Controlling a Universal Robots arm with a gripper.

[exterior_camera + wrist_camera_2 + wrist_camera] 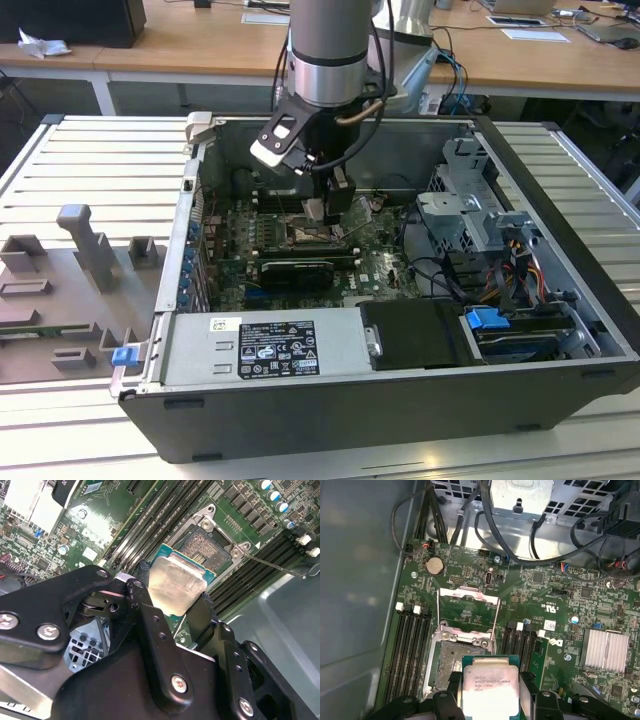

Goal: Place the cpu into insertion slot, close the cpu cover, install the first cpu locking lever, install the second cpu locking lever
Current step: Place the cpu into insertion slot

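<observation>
Second wrist view: black hand (172, 599) pinches silvery cpu (177, 582) (flat, square).

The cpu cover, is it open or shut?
Open. In the first wrist view the cpu cover lies folded back from the insertion slot, whose dark centre is bare.

You have the open computer case (330, 420) lying on a pale slatted metal table (90, 150). Its ribs run out past the case on both sides and catch a bright, even light. Just beside the case, on the exterior view's left, a grey fixture plate (60, 300) carries several upright grey blocks. Behind the case stand wooden desks (200, 45). On them you can see a black box (75, 20), crumpled white paper (42, 45) and loose sheets (535, 34).
</observation>
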